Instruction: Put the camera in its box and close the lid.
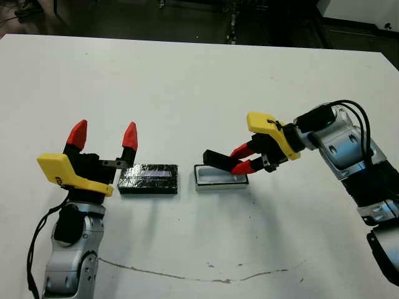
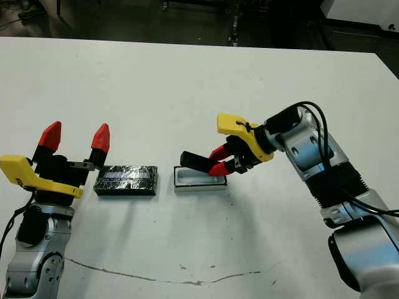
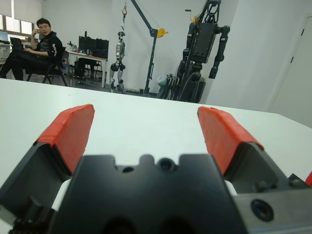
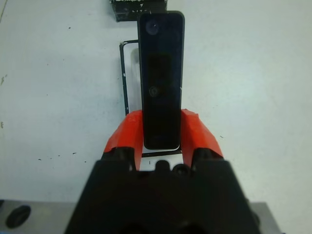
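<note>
White table (image 1: 187, 81): right gripper (image 1: 240, 159) grips camera (image 1: 217, 159) (tilted) above box (image 1: 221, 176).

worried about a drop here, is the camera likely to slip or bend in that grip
The camera looks like a rigid flat bar, so it probably won't bend. Its glossy faces may be slippery, and the right gripper pinches only one end, so it could pivot or slide. It hangs just above the box, so a slip would likely be short.
</note>
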Controlling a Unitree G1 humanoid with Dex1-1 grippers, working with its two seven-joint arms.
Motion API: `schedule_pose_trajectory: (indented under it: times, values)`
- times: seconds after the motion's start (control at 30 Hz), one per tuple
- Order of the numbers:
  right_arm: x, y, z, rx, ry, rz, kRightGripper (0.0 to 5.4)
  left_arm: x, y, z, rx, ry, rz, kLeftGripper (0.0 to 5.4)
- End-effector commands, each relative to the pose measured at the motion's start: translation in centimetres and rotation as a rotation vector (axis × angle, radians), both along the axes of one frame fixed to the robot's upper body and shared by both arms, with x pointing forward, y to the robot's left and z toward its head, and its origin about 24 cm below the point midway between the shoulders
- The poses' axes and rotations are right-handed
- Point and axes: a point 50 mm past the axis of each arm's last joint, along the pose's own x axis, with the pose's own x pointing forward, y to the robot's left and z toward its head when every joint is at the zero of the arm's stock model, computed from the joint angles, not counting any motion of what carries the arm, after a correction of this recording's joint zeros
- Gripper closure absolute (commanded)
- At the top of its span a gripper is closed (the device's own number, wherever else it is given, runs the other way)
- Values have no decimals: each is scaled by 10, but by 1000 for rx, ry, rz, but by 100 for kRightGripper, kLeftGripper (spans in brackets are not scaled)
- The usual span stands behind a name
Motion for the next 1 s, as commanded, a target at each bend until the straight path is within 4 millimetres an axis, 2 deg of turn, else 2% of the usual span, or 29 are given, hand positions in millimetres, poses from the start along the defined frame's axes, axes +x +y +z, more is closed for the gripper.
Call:
schedule_pose_trajectory:
  times: [0.03, 1.0]
  values:
    - [-2, -2, -4, -8, 4, -2, 372, -1, 2, -3, 10, 11, 11, 0]
    - [-5, -8, -11, -6, 21, -11, 372, -2, 1, -4, 9, 14, 10, 0]
